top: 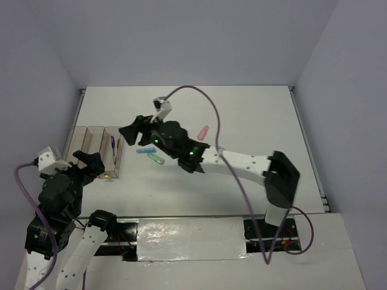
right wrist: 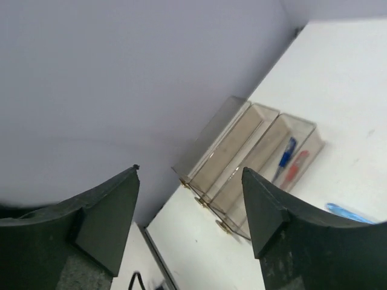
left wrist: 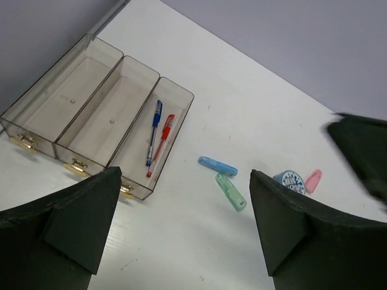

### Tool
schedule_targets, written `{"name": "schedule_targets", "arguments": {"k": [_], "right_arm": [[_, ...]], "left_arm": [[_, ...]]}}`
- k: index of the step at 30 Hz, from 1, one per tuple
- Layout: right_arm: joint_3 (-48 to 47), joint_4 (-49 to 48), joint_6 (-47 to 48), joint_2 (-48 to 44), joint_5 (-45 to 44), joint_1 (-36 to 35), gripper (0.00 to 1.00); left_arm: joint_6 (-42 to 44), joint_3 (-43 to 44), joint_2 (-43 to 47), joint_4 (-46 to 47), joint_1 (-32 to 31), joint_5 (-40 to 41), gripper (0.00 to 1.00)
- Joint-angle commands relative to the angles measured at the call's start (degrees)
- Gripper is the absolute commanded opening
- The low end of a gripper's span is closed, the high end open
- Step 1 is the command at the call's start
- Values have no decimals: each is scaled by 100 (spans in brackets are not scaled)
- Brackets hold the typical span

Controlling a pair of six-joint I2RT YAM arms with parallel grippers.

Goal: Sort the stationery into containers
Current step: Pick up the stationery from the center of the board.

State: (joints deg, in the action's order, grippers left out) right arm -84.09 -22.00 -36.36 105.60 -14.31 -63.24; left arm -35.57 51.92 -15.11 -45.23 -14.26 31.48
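Sorting looks part done across the white table (top: pixel 254 109): the containers (top: pixel 88 140), three joined clear bins at the left, have two bare compartments, and the rightmost one holds the pens. The right arm (top: pixel 242 163) reaches over from the right, so the right gripper (right wrist: pixel 190 172) hangs just right of the bins, jaws spread with nothing between them. The left gripper (left wrist: pixel 185 174), near and left, is likewise spread and empty (neither has a load to drop). The blue pen (left wrist: pixel 153 133) and red pen (left wrist: pixel 162 144) lie side by side in that right bin. One blue roll (left wrist: pixel 292 180) sits further right, just beside the pink bar (left wrist: pixel 313 180). The light-blue bar (left wrist: pixel 217 166) and green bar (left wrist: pixel 231 191) lie on the table near the bins. I judge the step in hand to be a reach for the next loose piece; that calls for lowering open jaws across a bar's narrow width, then carrying it to a bare bin.
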Motion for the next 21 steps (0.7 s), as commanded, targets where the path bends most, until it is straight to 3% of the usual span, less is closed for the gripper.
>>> {"name": "schedule_targets", "arguments": {"k": [1, 6, 10, 14, 21], "right_arm": [[963, 269, 980, -1215, -195, 119, 77], [2349, 2250, 903, -3206, -1318, 277, 81], [3293, 3569, 272, -4906, -2225, 278, 85], [4031, 4456, 121, -6600, -2174, 277, 88], [4953, 5329, -248, -8001, -1875, 277, 88]], "left_arm": [[357, -77, -499, 488, 29, -607, 99], [-194, 134, -2028, 164, 29, -1284, 99], [-1038, -50, -3354, 557, -15, -1496, 99], [-2100, -60, -4147, 1112, -638, -752, 99], [-3463, 740, -6370, 788, -903, -92, 99]]}}
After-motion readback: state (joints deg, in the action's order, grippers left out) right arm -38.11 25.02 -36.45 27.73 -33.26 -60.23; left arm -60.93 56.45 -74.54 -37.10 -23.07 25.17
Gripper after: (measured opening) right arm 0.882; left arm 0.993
